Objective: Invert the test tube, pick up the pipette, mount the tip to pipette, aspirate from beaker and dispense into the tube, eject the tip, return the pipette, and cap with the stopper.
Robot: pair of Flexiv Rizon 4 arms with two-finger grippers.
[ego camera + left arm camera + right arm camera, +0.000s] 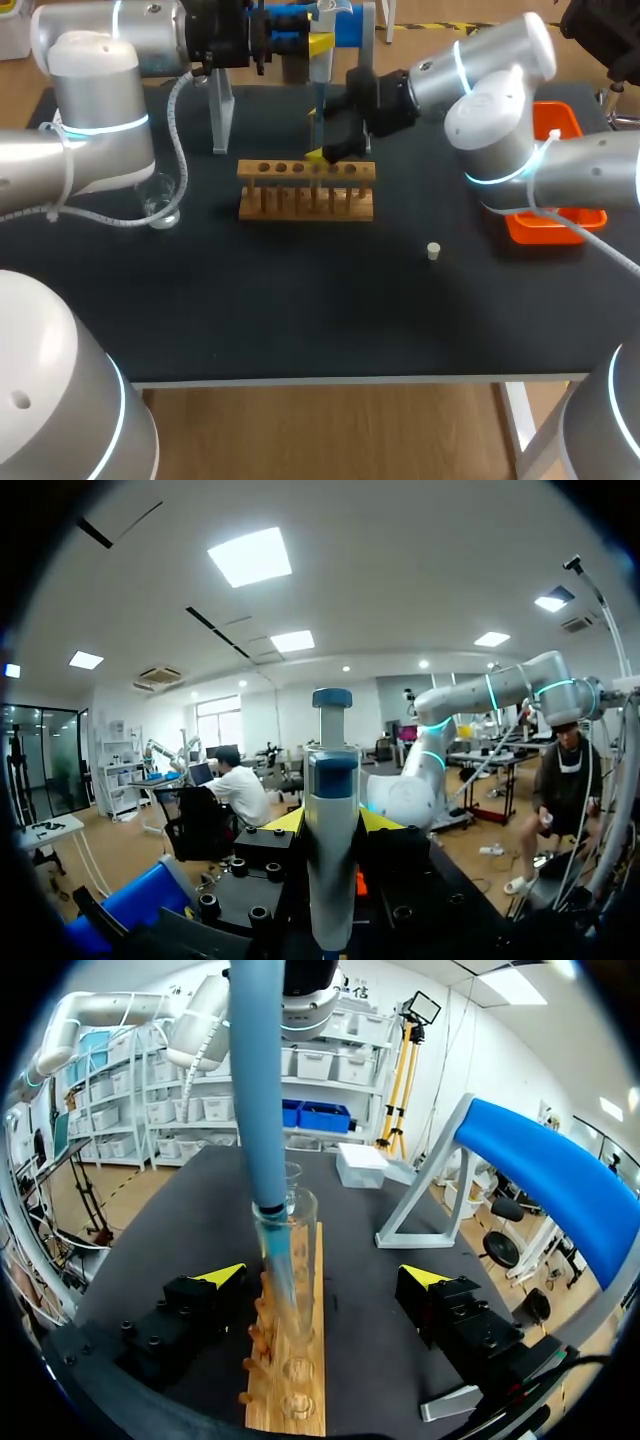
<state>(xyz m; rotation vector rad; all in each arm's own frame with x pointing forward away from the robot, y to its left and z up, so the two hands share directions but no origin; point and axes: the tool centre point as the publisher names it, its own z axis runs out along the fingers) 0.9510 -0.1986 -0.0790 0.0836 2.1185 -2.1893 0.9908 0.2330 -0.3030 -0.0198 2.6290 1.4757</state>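
Over the rack (290,1390), left hand (333,821) grips the pipette (332,870), tip inside the test tube (302,1250). Right hand (322,1275) open, straddling tube, not touching. Stopper (433,251) lies on desk (300,310).

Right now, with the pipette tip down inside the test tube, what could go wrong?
1. The pipette has its tip inside the test tube, and the right gripper is open on either side of the tube, not holding it. Any sideways drift by the left gripper could lever the tube over in the wooden rack.
2. The right gripper sits low beside the rack, so a careless move might knock it.
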